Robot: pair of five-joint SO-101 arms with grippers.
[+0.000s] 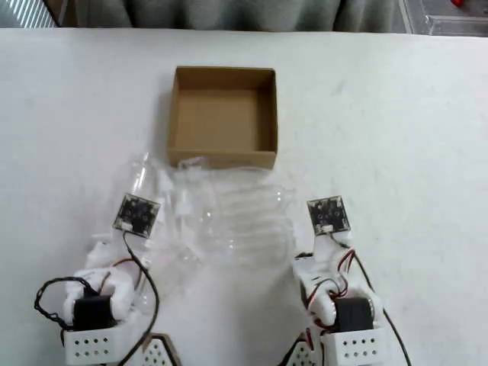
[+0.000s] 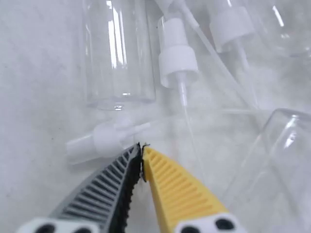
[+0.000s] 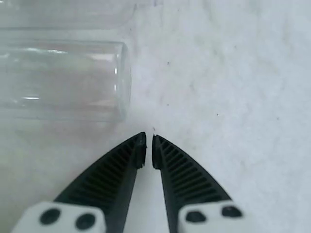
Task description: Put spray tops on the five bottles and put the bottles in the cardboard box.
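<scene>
An open brown cardboard box [image 1: 221,158] sits on the far middle of the white tabletop [image 1: 396,114]. Just near of it, between the two arms, clear plastic bottles [image 1: 244,221] lie on their sides in a loose cluster. White spray tops [image 2: 177,58] lie among them on the left side. The left gripper [image 2: 142,154], one finger grey and one yellow, is closed on nothing, its tips just beside a loose spray top. The right gripper [image 3: 148,150], black-fingered, is also closed and empty, near one bottle's end.
</scene>
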